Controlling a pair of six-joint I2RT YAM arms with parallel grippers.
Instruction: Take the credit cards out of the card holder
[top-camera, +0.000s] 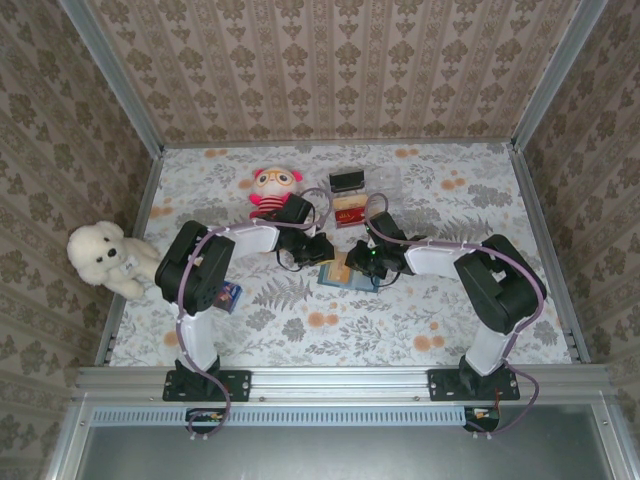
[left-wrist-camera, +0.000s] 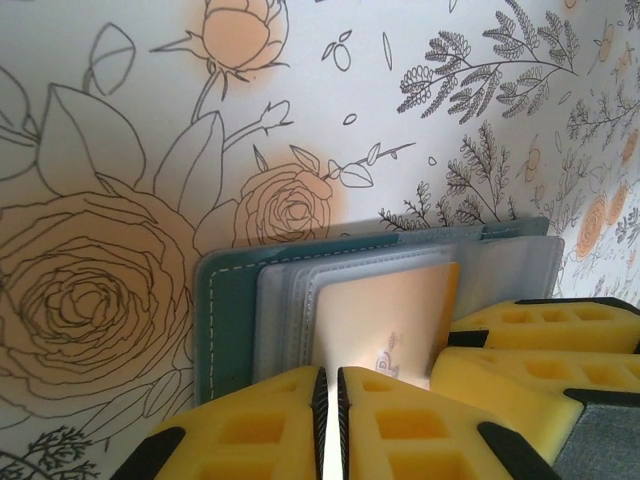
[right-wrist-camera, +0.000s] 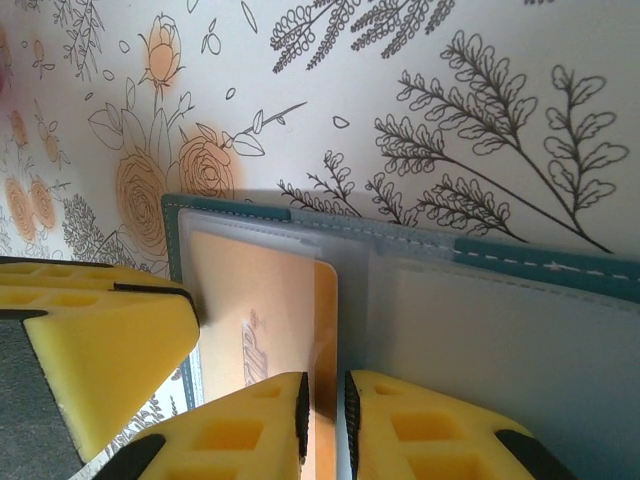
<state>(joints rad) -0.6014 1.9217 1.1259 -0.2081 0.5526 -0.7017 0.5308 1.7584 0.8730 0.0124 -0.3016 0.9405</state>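
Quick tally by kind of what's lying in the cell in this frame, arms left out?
Plush toys: 2 (white dog, pink doll)
Card holder: 1
Orange-gold card in the holder: 1
Red-and-orange flat piece, likely cards, count unclear: 1
Black block: 1
Clear tray: 1
Blue pack: 1
Total: 8

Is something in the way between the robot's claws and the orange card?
No loose thing is. The orange card looks tucked under the card holder's clear pocket, so plastic covers it. The left gripper and right gripper are both nearly closed right at the holder's edge.
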